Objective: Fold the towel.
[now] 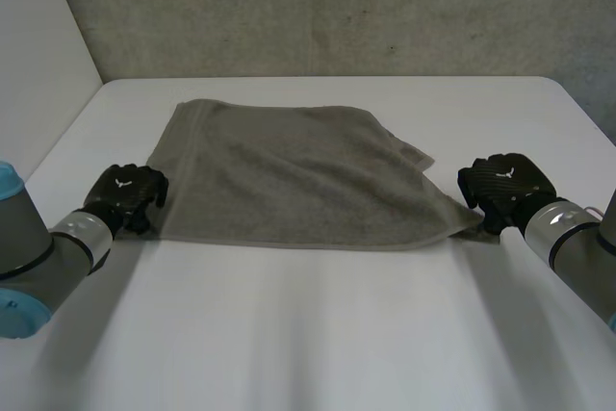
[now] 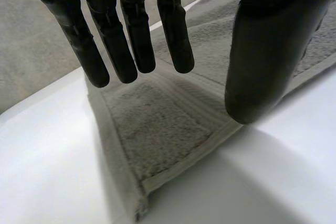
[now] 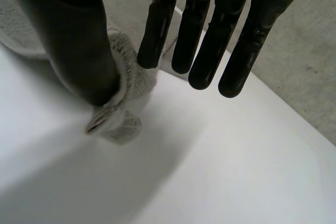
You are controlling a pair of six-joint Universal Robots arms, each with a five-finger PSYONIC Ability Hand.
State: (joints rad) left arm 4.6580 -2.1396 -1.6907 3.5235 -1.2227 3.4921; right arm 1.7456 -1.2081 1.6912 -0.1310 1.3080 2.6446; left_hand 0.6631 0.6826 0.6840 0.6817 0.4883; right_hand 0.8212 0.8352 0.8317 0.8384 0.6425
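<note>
A grey-brown towel (image 1: 289,175) lies spread out on the white table (image 1: 318,334), its near right corner drawn out to a point. My left hand (image 1: 125,194) rests at the towel's near left corner. In the left wrist view its fingers (image 2: 131,35) are straight and apart from the thumb, above the flat hemmed corner (image 2: 157,129); the hand is open. My right hand (image 1: 500,185) is at the near right corner. Its fingers (image 3: 210,40) are straight and spread from the thumb (image 3: 79,51), against which the bunched corner (image 3: 123,114) leans; it is open.
A grey concrete wall (image 1: 337,7) stands behind the table's far edge. A white panel (image 1: 38,45) rises at the far left. Bare table stretches in front of the towel and to both sides of it.
</note>
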